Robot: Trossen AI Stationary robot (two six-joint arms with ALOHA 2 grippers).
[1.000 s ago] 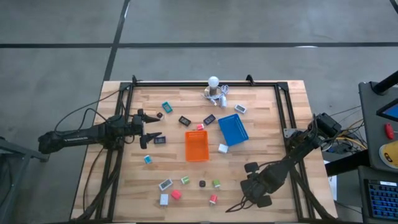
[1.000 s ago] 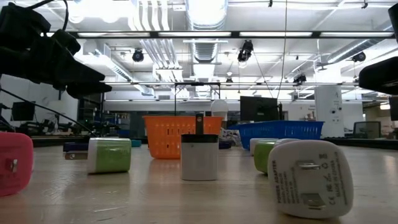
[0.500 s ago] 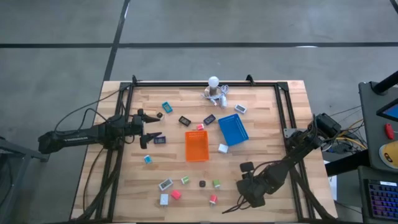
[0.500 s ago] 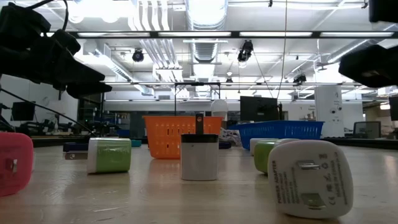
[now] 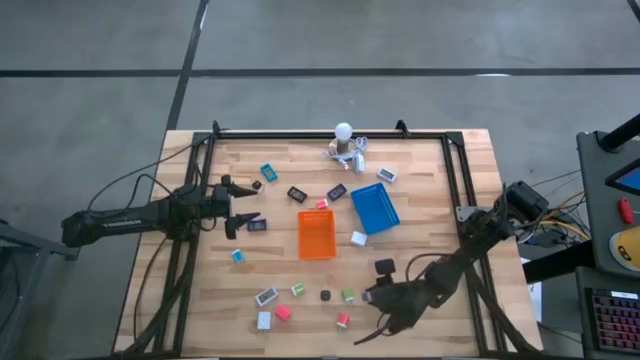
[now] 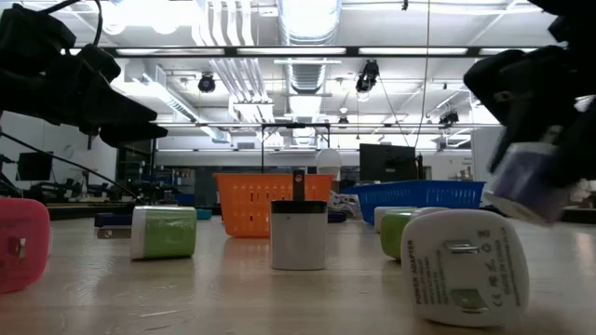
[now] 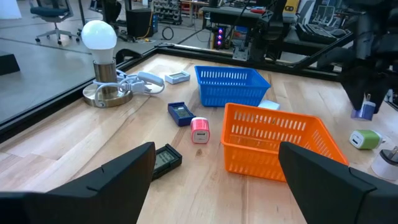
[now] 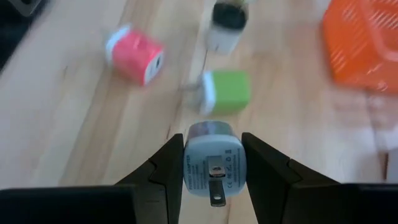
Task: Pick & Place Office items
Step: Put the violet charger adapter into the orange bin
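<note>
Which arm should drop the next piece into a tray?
Right. Its gripper is shut on a white plug adapter, lifted near the orange tray. The left gripper is open and empty by the left edge.

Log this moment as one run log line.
right gripper: shut on white plug adapter, raised near green adapter | left gripper: open, waiting

R gripper [image 5: 374, 298] w/ charger [image 8: 213, 165], further leftward

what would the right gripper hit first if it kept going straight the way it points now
Probably the green charger block. The right gripper, shut on a white plug adapter, points over the table's near part, and in its wrist view the green block lies straight ahead. A black-topped white piece lies beyond. Depth is unclear.
</note>
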